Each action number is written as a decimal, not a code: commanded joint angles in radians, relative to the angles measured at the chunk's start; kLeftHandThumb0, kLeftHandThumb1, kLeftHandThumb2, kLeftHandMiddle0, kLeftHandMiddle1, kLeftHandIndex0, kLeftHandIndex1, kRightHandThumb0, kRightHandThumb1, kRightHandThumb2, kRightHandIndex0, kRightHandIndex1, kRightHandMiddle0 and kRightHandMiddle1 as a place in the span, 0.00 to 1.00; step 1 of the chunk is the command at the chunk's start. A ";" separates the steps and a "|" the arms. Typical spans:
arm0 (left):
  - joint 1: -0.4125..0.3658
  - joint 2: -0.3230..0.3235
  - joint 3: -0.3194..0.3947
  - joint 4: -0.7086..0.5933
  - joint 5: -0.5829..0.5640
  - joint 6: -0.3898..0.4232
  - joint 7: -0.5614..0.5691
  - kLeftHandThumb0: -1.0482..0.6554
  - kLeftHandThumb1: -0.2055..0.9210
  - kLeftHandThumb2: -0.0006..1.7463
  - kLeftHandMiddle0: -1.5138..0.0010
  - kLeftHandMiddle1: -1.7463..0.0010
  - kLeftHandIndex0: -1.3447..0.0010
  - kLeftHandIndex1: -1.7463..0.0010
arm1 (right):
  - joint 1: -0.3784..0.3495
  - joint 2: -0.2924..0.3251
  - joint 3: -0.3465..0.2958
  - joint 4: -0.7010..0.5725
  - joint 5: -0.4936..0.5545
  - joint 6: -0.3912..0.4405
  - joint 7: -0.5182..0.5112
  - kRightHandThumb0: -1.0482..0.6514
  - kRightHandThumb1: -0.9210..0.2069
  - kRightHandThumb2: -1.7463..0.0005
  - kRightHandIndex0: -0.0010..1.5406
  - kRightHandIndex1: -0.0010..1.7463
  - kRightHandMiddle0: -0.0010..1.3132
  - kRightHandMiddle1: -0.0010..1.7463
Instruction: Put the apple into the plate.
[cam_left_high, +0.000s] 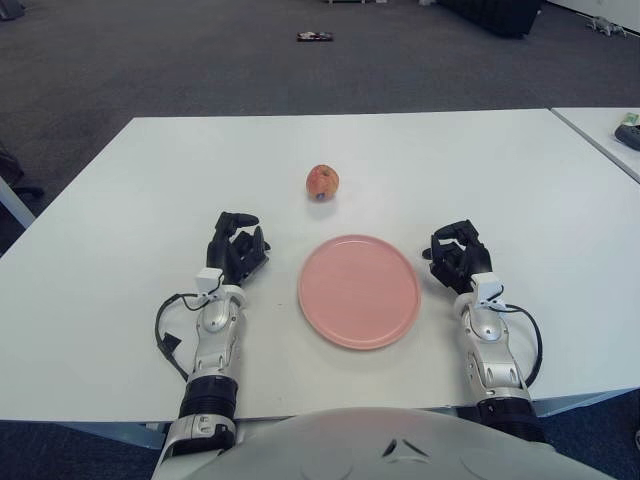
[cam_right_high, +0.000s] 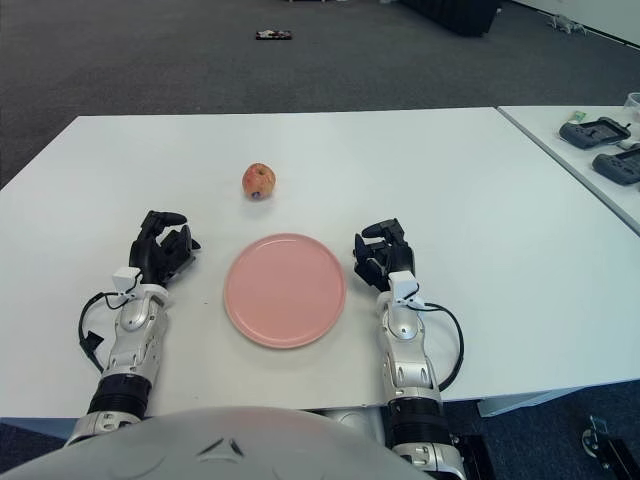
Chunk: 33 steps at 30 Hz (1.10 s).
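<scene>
A reddish-yellow apple (cam_left_high: 322, 182) sits on the white table (cam_left_high: 130, 200), a short way beyond the plate. The pink round plate (cam_left_high: 359, 290) lies flat and bare near the front edge, between my two hands. My left hand (cam_left_high: 237, 247) shows to the left of the plate, fingers curled, holding nothing. My right hand (cam_left_high: 458, 253) shows to the right of the plate, fingers also curled and holding nothing. Both hands are well short of the apple.
A second white table (cam_right_high: 590, 160) at the right carries dark controllers (cam_right_high: 598, 131). Grey carpet lies beyond the table, with a small dark object (cam_left_high: 314, 37) on it far back. Cables loop from both wrists.
</scene>
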 joint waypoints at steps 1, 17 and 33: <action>-0.066 0.025 -0.001 0.009 0.029 0.034 0.028 0.38 0.73 0.54 0.49 0.00 0.71 0.00 | 0.005 0.008 -0.006 -0.004 0.014 -0.005 0.003 0.40 0.16 0.55 0.38 0.71 0.23 1.00; -0.319 0.141 -0.018 0.109 0.226 -0.006 0.194 0.39 0.76 0.51 0.50 0.00 0.73 0.00 | -0.002 0.005 -0.009 0.015 0.007 -0.017 0.004 0.40 0.18 0.53 0.39 0.71 0.24 1.00; -0.634 0.298 -0.210 0.459 0.471 -0.085 0.222 0.41 0.99 0.31 0.82 0.25 0.85 0.00 | 0.006 0.008 -0.011 0.001 0.002 0.002 -0.002 0.40 0.15 0.56 0.38 0.71 0.22 1.00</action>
